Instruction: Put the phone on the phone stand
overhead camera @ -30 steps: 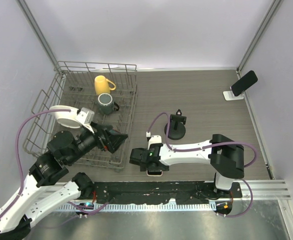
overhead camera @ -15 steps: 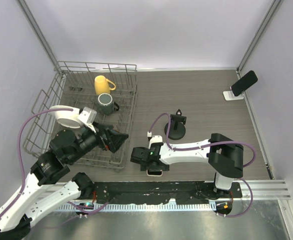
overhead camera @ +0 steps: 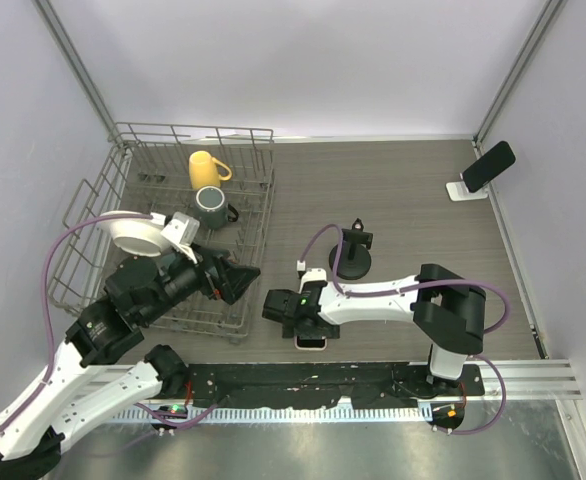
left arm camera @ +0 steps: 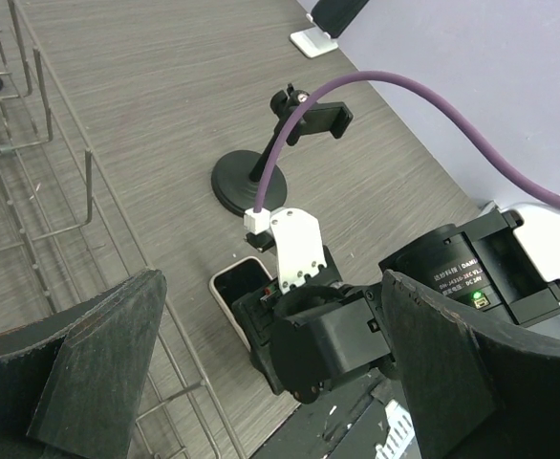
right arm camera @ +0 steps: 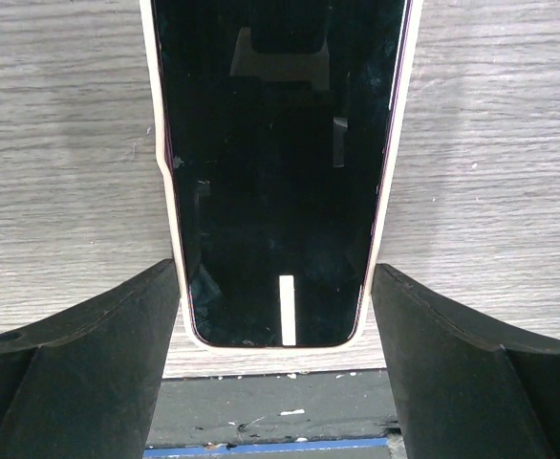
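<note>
A phone (overhead camera: 311,343) in a pale case lies flat, screen up, at the table's near edge. It also shows in the right wrist view (right arm camera: 278,163) and the left wrist view (left arm camera: 237,284). My right gripper (overhead camera: 307,334) is down over it. In the right wrist view the gripper (right arm camera: 275,316) has a finger touching each long side of the phone. The white phone stand (overhead camera: 463,190) sits at the far right by the wall, with a dark phone (overhead camera: 489,165) leaning on it. My left gripper (overhead camera: 238,280) is open and empty above the rack's near right corner.
A black clamp holder on a round base (overhead camera: 351,262) stands just beyond the right gripper. A wire dish rack (overhead camera: 256,205) at the left holds a yellow mug (overhead camera: 205,168), a grey mug (overhead camera: 211,205) and a white bowl (overhead camera: 131,235). A black strip (right arm camera: 280,411) borders the near edge.
My right gripper has barely moved over the phone. My left arm has shifted a little to the right above the rack.
</note>
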Controlling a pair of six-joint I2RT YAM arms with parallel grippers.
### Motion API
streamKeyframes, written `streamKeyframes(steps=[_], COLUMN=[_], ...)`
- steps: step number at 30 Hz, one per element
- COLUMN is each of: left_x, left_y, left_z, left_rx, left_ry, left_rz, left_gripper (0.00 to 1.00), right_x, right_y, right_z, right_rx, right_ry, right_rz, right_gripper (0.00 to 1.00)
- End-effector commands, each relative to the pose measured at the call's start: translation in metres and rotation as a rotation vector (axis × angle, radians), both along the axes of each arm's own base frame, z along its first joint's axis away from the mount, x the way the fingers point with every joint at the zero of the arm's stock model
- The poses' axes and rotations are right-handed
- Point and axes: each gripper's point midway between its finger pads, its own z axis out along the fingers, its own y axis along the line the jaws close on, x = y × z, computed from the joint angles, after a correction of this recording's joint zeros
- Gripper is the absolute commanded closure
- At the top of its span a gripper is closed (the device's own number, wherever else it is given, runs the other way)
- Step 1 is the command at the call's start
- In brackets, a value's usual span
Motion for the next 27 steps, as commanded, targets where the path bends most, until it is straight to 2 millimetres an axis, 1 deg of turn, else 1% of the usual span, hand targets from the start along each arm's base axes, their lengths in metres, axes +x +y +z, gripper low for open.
streamKeyframes(steps=[1,3,6,9,11,13,14,15,17,18,19,20,21,22,23,24,25,26,27], left_x=[0.002,0.003,0.004,0.004,0.004,0.003,0.003,0.003,0.003,0.002,0.003,0.003,0.002,0.003,0.004,0.004,0.000,0.000,-0.001], left_y=[-0.005,-0.006,-0.007,-0.007,-0.007,-0.006,-0.006,-0.006,-0.005,-0.005,-0.005,-0.005,-0.006,-0.008,-0.009,-0.010,-0.015,-0.016,-0.017], left_z=[0.011,0.010,0.010,0.010,0.010,0.010,0.010,0.011,0.009,0.010,0.009,0.008,0.008,0.005,0.003,0.001,-0.001,-0.004,-0.007], left_rx=[-0.021,-0.018,-0.016,-0.019,-0.022,-0.023,-0.023,-0.023,-0.018,-0.020,-0.017,-0.017,-0.018,-0.017,-0.016,-0.016,-0.023,-0.024,-0.025], left_ry=[-0.030,-0.027,-0.025,-0.024,-0.023,-0.020,-0.017,-0.015,-0.007,-0.006,0.002,0.009,0.015,0.035,0.047,0.060,0.090,0.105,0.118], left_rz=[-0.015,-0.015,-0.015,-0.013,-0.014,-0.014,-0.014,-0.012,-0.006,-0.008,-0.006,-0.005,-0.008,-0.008,-0.005,-0.003,-0.031,-0.032,-0.035], left_gripper=[0.00,0.00,0.00,0.00,0.00,0.00,0.00,0.00,0.00,0.00,0.00,0.00,0.00,0.00,0.00,0.00,0.00,0.00,0.00], right_x=[0.009,0.010,0.005,0.000,-0.001,-0.002,-0.001,0.000,0.008,0.009,0.013,0.014,0.017,0.018,0.018,0.019,0.019,0.020,0.019], right_y=[-0.013,-0.009,-0.008,-0.011,-0.016,-0.020,-0.020,-0.021,-0.013,-0.015,-0.008,-0.005,-0.006,-0.002,-0.001,0.001,0.001,0.006,0.003], right_z=[-0.011,-0.014,-0.022,-0.031,-0.035,-0.036,-0.034,-0.031,-0.017,-0.012,-0.002,0.005,0.010,0.015,0.018,0.024,0.026,0.030,0.037], right_rx=[-0.032,-0.004,0.008,0.001,-0.024,-0.039,-0.040,-0.044,-0.038,-0.054,-0.044,-0.042,-0.051,-0.042,-0.033,-0.017,-0.003,0.031,0.056], right_ry=[-0.014,-0.008,0.029,0.057,0.066,0.066,0.053,0.038,-0.029,-0.045,-0.078,-0.103,-0.131,-0.141,-0.152,-0.175,-0.189,-0.210,-0.240], right_rz=[-0.022,-0.024,-0.020,-0.015,-0.013,-0.006,-0.003,0.002,0.032,0.042,0.057,0.074,0.081,0.089,0.090,0.093,0.094,0.094,0.094], right_gripper=[0.15,0.15,0.15,0.16,0.18,0.24,0.28,0.34,0.45,0.57,0.65,0.73,0.89,0.97,0.99,0.99,0.99,1.00,0.99])
